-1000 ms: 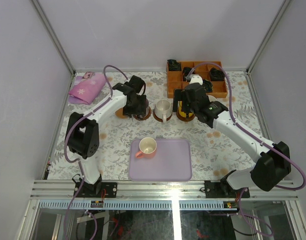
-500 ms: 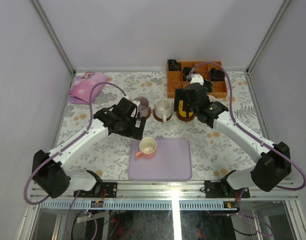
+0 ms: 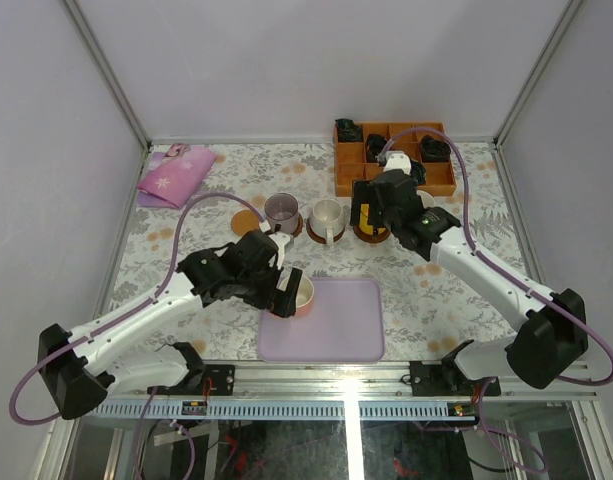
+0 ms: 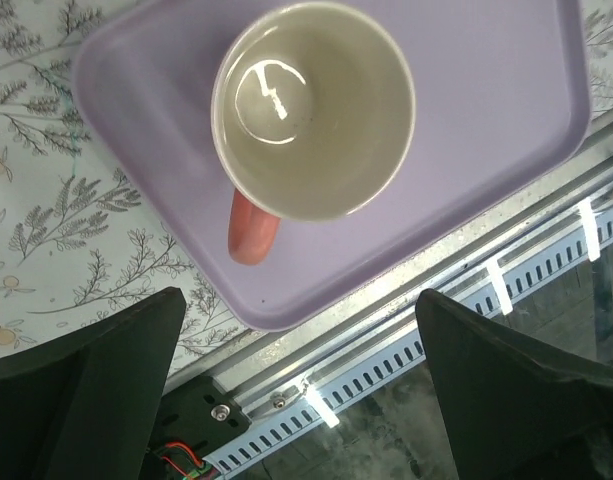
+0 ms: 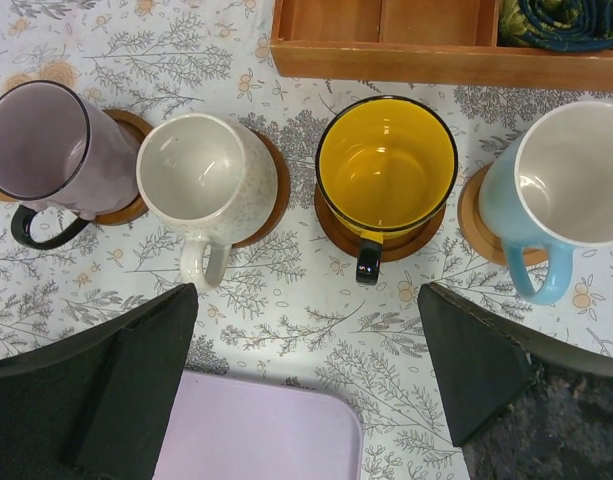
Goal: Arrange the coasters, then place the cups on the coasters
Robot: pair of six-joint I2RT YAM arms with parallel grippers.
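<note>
- Risk: the pink cup's (image 4: 314, 110) handle points back toward the left gripper (image 4: 298, 300). If the jaws close as they are lined up now, one finger could catch the handle instead of the wall and twist the cup.
- Risk: the glazed wall looks slick and tapered. A shallow pinch near the rim could let it slide or tip onto the lavender tray (image 4: 506, 110).
- Risk: the empty coaster (image 3: 248, 221) lies just beside the purple cup (image 3: 282, 211). Bringing the pink cup in carelessly could knock that neighbour off its disc.
- The left gripper is spread wide and holds nothing. The pink cup stands upright on the tray's far-left part, ahead of the fingertips and not yet between them.
- The right gripper (image 5: 306, 295) is also spread wide and empty, above the row. The yellow cup (image 5: 386, 165), white cup (image 5: 201, 175) and light blue cup (image 5: 576, 180) each sit on a coaster beyond its fingers.
</note>
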